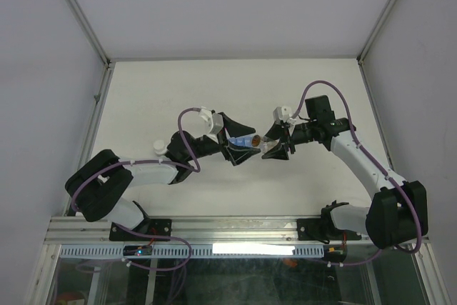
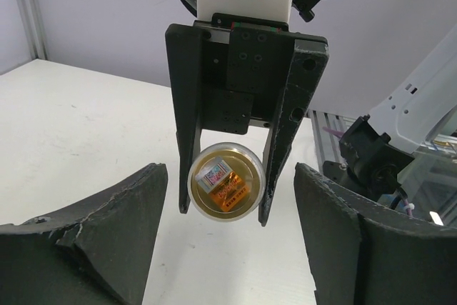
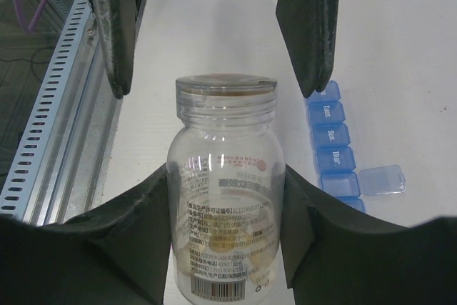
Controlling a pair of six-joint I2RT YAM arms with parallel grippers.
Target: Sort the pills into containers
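A small clear bottle [image 3: 225, 198] lies gripped between the dark fingers of my right gripper [image 1: 275, 149], held well above the table. Tan pills [image 3: 258, 261] rest at its bottom end. My left gripper [image 1: 239, 146] faces it. Its fingers [image 3: 307, 26] stand on either side of the bottle's top end with a gap on each side, open. In the left wrist view that round top end [image 2: 225, 183] shows between the right gripper's fingers [image 2: 187, 141]. The blue containers [image 3: 332, 141] lie on the table beside the bottle, one lid [image 3: 382, 178] flipped open.
A small white round cap [image 1: 160, 146] sits next to the left arm. A slotted metal rail [image 3: 50, 126] runs along the table's near edge. Grey walls enclose the white table [image 1: 214, 91].
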